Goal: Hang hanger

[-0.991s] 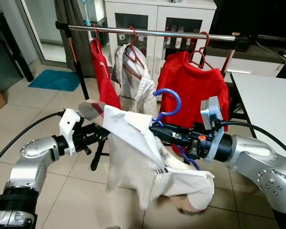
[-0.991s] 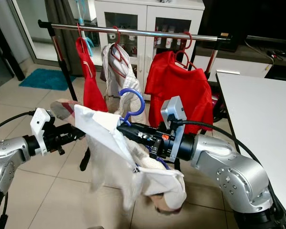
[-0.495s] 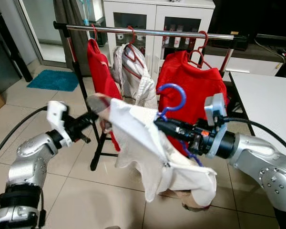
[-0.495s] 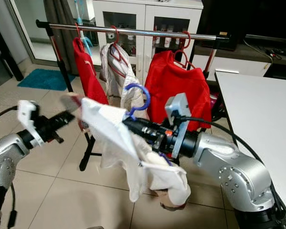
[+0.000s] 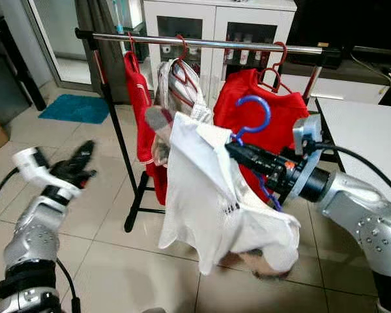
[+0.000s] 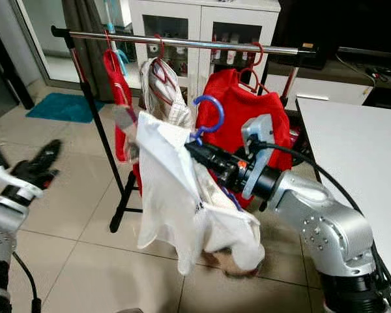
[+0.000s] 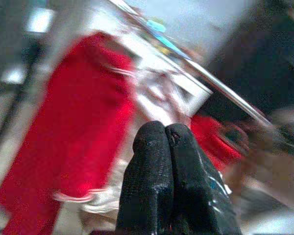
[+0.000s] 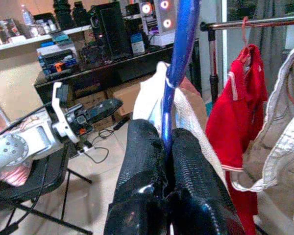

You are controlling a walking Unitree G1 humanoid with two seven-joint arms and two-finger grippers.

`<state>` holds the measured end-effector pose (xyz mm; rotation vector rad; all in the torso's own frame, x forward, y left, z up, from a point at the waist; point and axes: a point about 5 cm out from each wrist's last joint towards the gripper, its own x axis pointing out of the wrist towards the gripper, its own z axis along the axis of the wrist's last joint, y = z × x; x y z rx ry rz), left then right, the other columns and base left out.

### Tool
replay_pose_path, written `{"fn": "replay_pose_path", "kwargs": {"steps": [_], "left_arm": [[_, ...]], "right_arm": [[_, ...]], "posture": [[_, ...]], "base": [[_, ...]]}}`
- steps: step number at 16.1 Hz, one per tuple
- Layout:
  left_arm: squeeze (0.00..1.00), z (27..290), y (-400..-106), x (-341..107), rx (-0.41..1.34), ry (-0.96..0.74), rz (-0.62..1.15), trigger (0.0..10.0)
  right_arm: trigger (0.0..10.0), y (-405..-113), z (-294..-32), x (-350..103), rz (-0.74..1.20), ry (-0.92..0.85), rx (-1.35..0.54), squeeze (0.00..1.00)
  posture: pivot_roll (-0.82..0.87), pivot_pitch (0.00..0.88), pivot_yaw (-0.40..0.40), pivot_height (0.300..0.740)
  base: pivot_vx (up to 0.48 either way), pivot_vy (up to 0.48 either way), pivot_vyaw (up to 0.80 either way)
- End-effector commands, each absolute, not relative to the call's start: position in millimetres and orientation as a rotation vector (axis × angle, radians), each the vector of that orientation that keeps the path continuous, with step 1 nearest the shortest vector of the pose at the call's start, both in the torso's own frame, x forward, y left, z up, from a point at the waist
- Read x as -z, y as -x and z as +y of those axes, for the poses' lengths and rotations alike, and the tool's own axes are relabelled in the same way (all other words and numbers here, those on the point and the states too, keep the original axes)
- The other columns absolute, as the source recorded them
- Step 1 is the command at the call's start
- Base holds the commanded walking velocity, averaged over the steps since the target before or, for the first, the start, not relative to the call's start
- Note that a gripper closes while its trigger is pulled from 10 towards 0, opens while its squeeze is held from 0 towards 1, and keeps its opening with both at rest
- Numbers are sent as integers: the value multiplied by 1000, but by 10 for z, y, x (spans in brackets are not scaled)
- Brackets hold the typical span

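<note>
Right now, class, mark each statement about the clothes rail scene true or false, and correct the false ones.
1. The right hand grips the blue plastic hanger. True.
2. The blue hanger's hook is already over the silver metal rail. False: it is below the rail.
3. A white shirt hangs on the blue hanger. True.
4. The left hand holds the shirt's sleeve. False: it is shut on nothing, apart from the shirt.
5. Two red garments hang on the rail. True.

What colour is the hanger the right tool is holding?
Blue. The hanger hook shows best in the left eye view, above the right tool.
</note>
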<state>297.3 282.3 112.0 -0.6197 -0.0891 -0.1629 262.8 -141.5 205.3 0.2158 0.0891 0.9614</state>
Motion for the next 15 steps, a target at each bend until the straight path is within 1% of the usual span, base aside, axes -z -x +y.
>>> {"fn": "replay_pose_path", "kwargs": {"steps": [1, 2, 3, 4, 5, 7, 8, 10, 11, 12, 14, 15], "left_arm": [[0, 2850, -2983, -1113, 125, 622, -87, 0], [0, 2789, -2985, -1121, 162, 541, -55, 0], [0, 2729, -2990, -1146, 220, 452, -36, 3882], [0, 2618, -2989, -1228, 343, 365, -35, 10000], [1000, 2548, -2983, -1383, 470, 374, -76, 10000], [1000, 2550, -2976, -1504, 552, 367, -97, 10000], [1000, 2633, -2981, -1721, 669, 270, -85, 10000], [1000, 2706, -2974, -1911, 763, 180, -50, 10000], [1000, 2770, -2953, -1992, 816, 133, -8, 10000], [1000, 2795, -2908, -2012, 891, 124, 59, 10000], [1000, 2802, -2823, -1867, 997, 126, 214, 10000], [1000, 2818, -2801, -1807, 1022, 118, 262, 10000]], "right_arm": [[10000, -2642, -1440, -2119, 50, -216, -952, 0], [10000, -2640, -1445, -2121, 50, -212, -954, 0], [10000, -2636, -1441, -2121, 53, -203, -958, 0], [10000, -2631, -1434, -2124, 57, -181, -961, 0], [10000, -2629, -1420, -2137, 56, -157, -966, 0], [10000, -2624, -1412, -2147, 59, -129, -975, 0], [10000, -2616, -1400, -2153, 72, -58, -1005, 0], [10000, -2618, -1394, -2161, 78, -1, -1028, 0], [10000, -2630, -1387, -2182, 73, 26, -1042, 0], [10000, -2635, -1383, -2214, 66, 44, -1067, 0], [10000, -2599, -1363, -2273, 54, 53, -1144, 0], [10000, -2573, -1358, -2289, 55, 62, -1182, 0]], "posture": [[-17, 0, 34, 740], [-17, 0, 33, 740], [-18, 0, 33, 740], [-22, 0, 35, 740], [-23, 0, 35, 740], [-26, 0, 34, 740], [-23, 0, 31, 740], [-23, 0, 31, 740], [-20, 0, 35, 740], [-20, 0, 35, 740], [-22, 0, 41, 740], [-29, 0, 46, 740]], "base": [[0, 0, 0], [0, 0, 0], [0, 0, 0], [0, 0, 0], [0, 0, 0], [0, 0, 0], [0, 0, 0], [0, 0, 0], [0, 0, 0], [0, 0, 0], [0, 0, 0], [0, 0, 0]]}}
